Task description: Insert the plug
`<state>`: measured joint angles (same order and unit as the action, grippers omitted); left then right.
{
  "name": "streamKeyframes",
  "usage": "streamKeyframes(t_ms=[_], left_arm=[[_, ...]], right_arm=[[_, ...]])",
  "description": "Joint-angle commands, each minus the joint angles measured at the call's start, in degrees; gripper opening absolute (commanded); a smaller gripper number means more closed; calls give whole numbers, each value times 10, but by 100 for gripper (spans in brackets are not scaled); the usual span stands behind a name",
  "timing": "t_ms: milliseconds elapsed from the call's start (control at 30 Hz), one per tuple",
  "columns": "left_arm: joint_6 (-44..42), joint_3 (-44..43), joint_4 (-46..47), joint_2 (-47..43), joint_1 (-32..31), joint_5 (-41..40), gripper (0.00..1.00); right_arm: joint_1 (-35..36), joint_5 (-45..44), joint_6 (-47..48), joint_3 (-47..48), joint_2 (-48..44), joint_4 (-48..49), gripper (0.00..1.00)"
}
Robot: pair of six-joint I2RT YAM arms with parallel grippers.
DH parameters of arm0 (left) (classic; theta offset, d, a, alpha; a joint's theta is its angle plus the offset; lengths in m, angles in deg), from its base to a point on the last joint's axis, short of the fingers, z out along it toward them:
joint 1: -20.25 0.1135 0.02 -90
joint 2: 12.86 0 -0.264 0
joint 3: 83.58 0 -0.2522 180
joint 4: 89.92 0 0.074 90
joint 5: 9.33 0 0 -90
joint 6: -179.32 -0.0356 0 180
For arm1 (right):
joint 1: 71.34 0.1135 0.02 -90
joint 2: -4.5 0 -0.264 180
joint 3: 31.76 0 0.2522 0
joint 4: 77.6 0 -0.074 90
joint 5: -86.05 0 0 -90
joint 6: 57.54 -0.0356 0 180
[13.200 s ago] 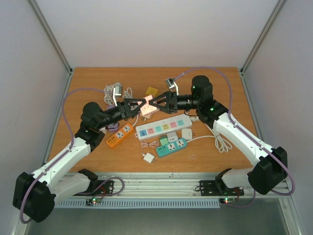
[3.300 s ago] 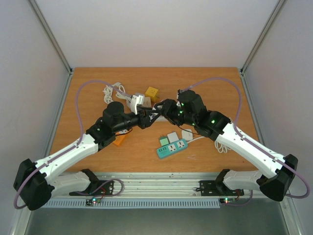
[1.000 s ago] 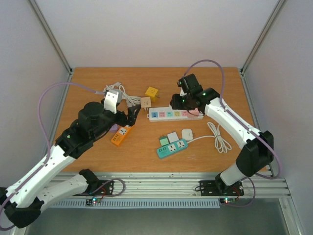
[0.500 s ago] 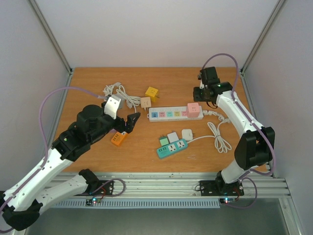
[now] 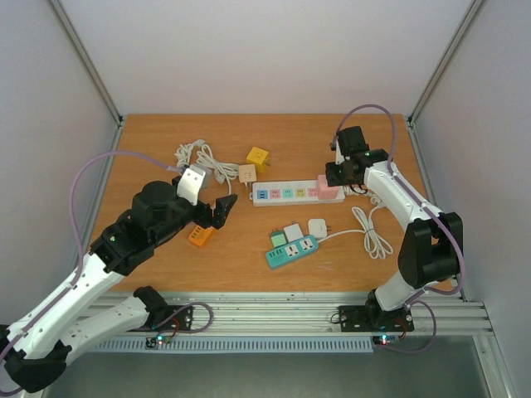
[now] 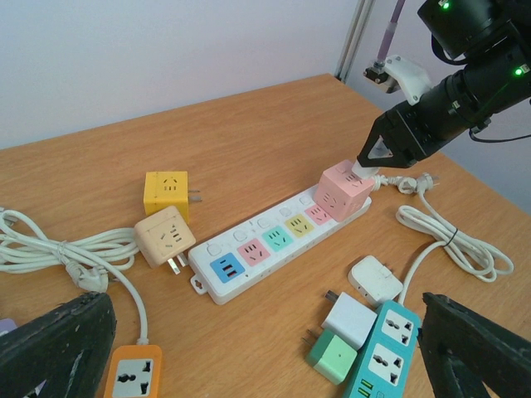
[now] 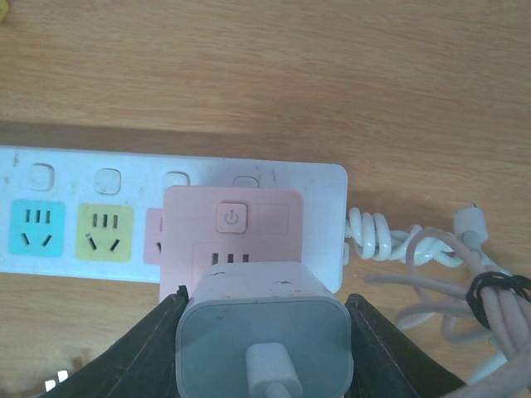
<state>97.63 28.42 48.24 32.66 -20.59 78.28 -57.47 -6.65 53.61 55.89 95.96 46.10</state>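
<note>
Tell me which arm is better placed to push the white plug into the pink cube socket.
Right. The right gripper is shut on the white plug, directly at the pink cube socket face on the power strip. The left gripper is open, empty and apart, near the orange strip.

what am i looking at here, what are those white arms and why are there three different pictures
These are two robot arms bolted to the near edge of a wooden table, each ending in a two-finger gripper. One picture looks down from above; the other two come from small cameras on the wrists.

On the table lie a white power strip with a pink cube adapter plugged into it, a yellow cube, a beige cube, an orange strip, a teal strip, some small adapters and a coiled white cable.

The right gripper is shut on a white plug, right against the pink cube; whether its pins are in, I cannot tell. The left gripper is open and holds nothing.
</note>
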Motion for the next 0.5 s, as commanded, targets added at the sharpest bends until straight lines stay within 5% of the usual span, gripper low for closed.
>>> streamKeyframes(t_ms=[0,467], left_arm=[[-2,7,27,-9,1,-11,99],[6,12,32,10,1,-6,99]], right_arm=[[0,37,21,-5,-3,26,39],[0,0,16,-25,4,31,39]])
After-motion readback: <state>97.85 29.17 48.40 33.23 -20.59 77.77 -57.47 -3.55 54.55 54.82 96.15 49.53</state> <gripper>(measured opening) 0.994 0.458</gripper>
